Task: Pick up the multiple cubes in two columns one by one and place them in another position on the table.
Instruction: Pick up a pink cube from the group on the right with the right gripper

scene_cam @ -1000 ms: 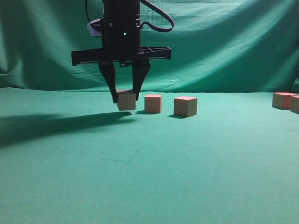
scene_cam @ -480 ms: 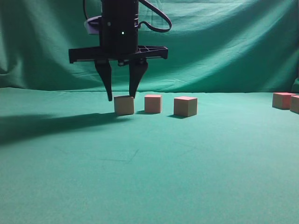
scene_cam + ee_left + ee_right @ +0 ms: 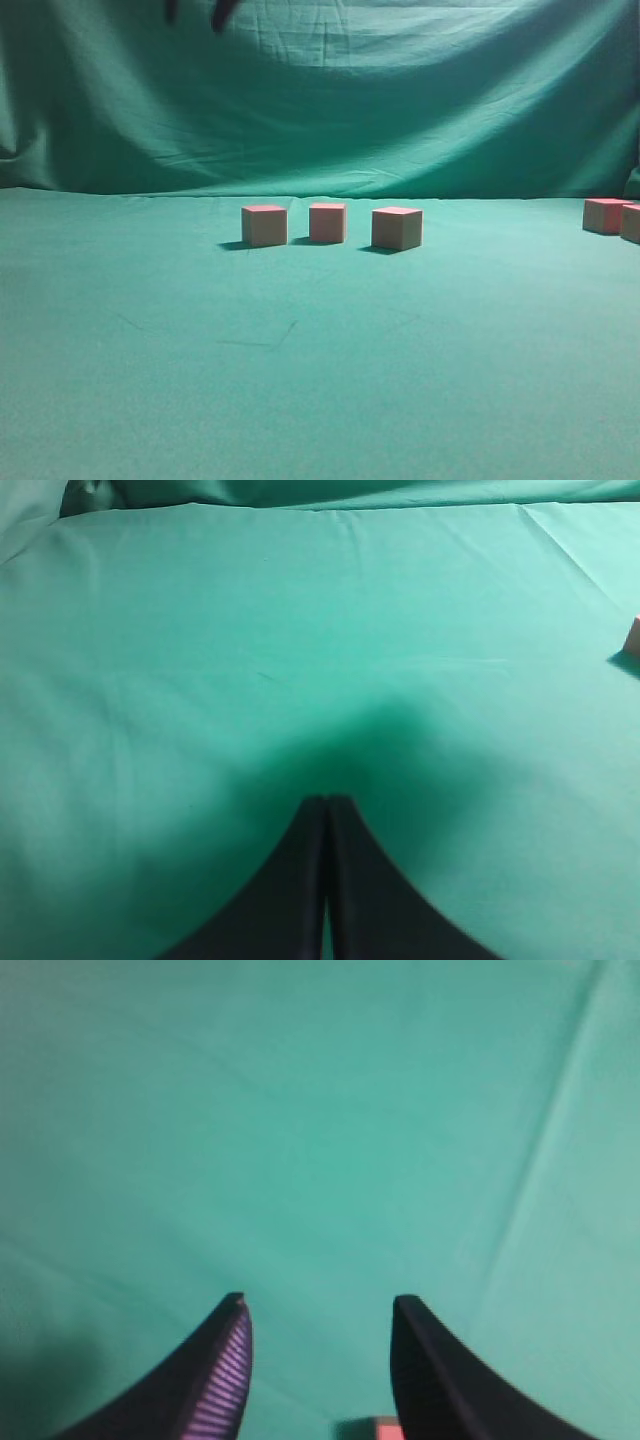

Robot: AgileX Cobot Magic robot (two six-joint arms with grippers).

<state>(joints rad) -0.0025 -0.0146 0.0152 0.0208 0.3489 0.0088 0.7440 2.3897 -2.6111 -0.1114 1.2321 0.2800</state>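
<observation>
Three tan cubes with red tops stand in a row on the green cloth: a left cube point(image 3: 264, 225), a middle cube point(image 3: 327, 221) and a right cube point(image 3: 397, 228). Two more cubes point(image 3: 606, 215) sit at the far right edge. Only two dark fingertips of my right gripper point(image 3: 196, 10) show at the top, high above the left cube. In the right wrist view the right gripper point(image 3: 318, 1310) is open and empty, with a red cube top point(image 3: 388, 1428) below it. My left gripper point(image 3: 327, 802) is shut and empty over bare cloth, with a cube edge point(image 3: 634, 635) at its far right.
The green cloth point(image 3: 300, 380) covers the table and rises as a backdrop behind the cubes. Open cloth lies in front of the row and to its left.
The gripper opened and let go of the left cube, which now stands on the cloth. It then rose almost out of the exterior view.
</observation>
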